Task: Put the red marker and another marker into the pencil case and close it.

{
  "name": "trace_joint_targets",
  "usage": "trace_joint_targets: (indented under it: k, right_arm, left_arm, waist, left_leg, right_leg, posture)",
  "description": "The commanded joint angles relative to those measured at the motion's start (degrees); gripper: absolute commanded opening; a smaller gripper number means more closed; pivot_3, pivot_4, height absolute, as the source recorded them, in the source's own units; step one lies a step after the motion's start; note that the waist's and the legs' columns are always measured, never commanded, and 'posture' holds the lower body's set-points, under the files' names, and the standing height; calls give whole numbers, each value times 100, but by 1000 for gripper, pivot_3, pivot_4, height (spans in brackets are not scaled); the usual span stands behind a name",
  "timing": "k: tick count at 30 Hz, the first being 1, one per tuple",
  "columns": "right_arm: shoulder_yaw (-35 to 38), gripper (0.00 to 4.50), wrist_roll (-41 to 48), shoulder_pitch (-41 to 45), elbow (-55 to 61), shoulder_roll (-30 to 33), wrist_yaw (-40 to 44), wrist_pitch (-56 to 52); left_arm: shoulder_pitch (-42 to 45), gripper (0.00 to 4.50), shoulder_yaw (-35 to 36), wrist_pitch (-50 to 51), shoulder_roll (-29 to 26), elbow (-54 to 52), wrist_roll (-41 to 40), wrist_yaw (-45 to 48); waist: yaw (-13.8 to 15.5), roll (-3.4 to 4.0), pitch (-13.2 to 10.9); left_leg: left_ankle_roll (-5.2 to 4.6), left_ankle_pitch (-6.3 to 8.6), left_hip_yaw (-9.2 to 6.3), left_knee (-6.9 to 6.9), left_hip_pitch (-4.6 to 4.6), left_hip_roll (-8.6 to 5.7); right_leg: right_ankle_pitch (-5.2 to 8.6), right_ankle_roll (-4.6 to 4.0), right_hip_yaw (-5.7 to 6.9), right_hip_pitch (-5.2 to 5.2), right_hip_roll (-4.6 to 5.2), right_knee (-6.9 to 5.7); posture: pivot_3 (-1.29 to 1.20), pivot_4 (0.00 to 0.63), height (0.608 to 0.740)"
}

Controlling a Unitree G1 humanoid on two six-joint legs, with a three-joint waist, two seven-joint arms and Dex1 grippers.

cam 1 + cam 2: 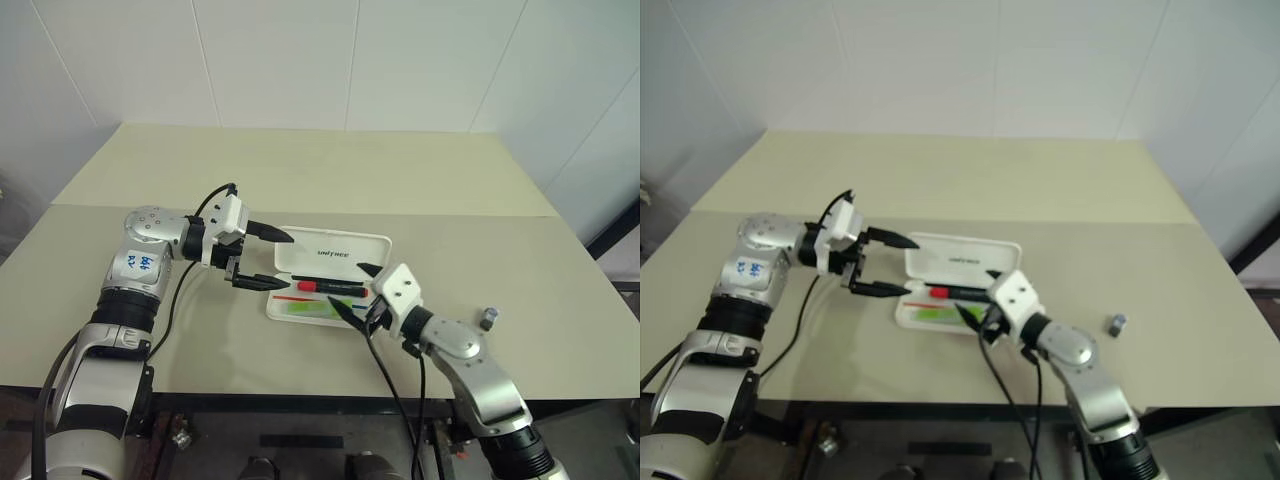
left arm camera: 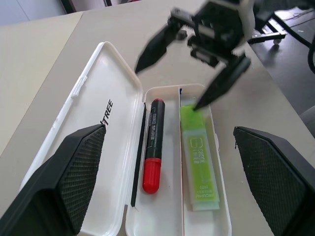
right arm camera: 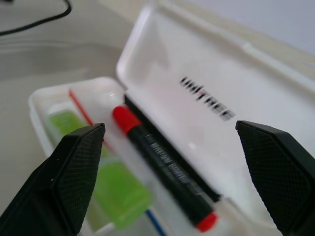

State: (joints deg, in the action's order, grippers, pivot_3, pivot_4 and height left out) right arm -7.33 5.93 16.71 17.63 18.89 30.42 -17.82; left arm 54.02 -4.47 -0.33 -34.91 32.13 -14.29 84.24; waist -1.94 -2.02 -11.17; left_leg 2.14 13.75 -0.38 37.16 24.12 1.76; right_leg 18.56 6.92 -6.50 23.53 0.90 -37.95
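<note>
Head views. Pencil case, white, hard-shelled, lies open near the middle of the counter; lid laid flat on the far side, lettering up. Red marker and green marker both lie inside the tray, so loading looks done and only the closing remains. Left gripper hangs at the case's left end, jaws wide apart, holding nothing. Right gripper sits at the case's right end, jaws likewise spread and empty, one finger over the tray. Small grey object, too small to identify, rests well apart to the right; no obstacle.

Left wrist view. Own fingers spread on either side of the case, gripping nothing. Red marker lies along the hinge side, green marker along the front wall, both flush within the tray, so neither should block the lid. Right gripper hovers over the far end, one fingertip at the green marker's end; judged the one thing in the lid's path.

Right wrist view. Own fingers stand apart; lid open and unobstructed behind the red marker.
</note>
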Motion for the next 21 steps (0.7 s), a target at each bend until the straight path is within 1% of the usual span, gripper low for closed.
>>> trace_joint_targets:
  k: [1,5,6,8,10,13,15,18,21]
  right_arm:
    - [352,4500,162,-237,431,149,-55,-83]
    - [744,4500,115,-654,487,397,-155,-126]
    - [961,4500,273,-776,597,470,-117,-179]
    - [1690,4500,806,-1156,905,828,225,-397]
    - [2176,4500,1083,-1373,977,1164,426,-514]
    - [2899,4500,1240,-1551,693,1742,542,-734]
    - [3222,4500,1263,-1602,478,2022,565,-834]
    - [3598,4500,1343,-1595,111,2186,467,-998]
    - [3783,4500,1361,-1567,-113,2180,272,-1214]
  left_arm:
    - [19,4462,183,-71,-78,-204,-112,-12]
    - [-29,4462,219,-80,-47,-246,-183,25]
    - [-35,4462,243,-75,-38,-260,-224,51]
    - [-53,4462,378,-79,-42,-259,-422,227]
    - [-65,4462,446,-99,-67,-213,-507,338]
    - [-85,4462,627,-167,-55,-28,-706,536]
    - [-111,4462,763,-174,-43,80,-924,719]
    - [-187,4462,827,-134,-110,178,-1213,825]
    - [-341,4462,750,-255,-241,218,-1497,826]
  waist:
    - [4,0,0]
    - [12,0,0]
    - [6,0,0]
    - [17,2,-1]
    - [24,2,-2]
    - [23,2,-2]
    - [3,2,-1]
    - [-8,2,-1]
    - [-26,2,-1]
  left_leg:
    - [0,0,0,-1,0,0]
    - [0,0,1,-4,0,-1]
    - [0,0,2,-3,1,-1]
    - [0,0,4,-1,1,-1]
    - [0,0,4,-4,1,-2]
    - [0,0,2,0,-1,-3]
    - [-1,0,6,1,-5,-2]
    - [-2,-1,6,0,-9,5]
    - [-2,-1,5,-3,-11,8]
  right_leg:
    - [0,0,1,0,0,2]
    - [0,-1,0,0,0,4]
    - [0,-1,-1,0,0,4]
    - [0,-1,-3,0,0,3]
    - [0,0,-3,-1,0,6]
    - [0,0,-2,-8,1,9]
    - [-2,0,-5,-8,0,7]
    - [-3,-3,-6,-7,-9,4]
    - [-3,-3,-9,-7,-14,4]
  posture:
    - [0,150,740]
    - [0,150,740]
    - [0,150,740]
    - [0,150,740]
    - [0,150,740]
    - [0,150,740]
    - [0,150,740]
    - [0,150,740]
    - [0,150,740]
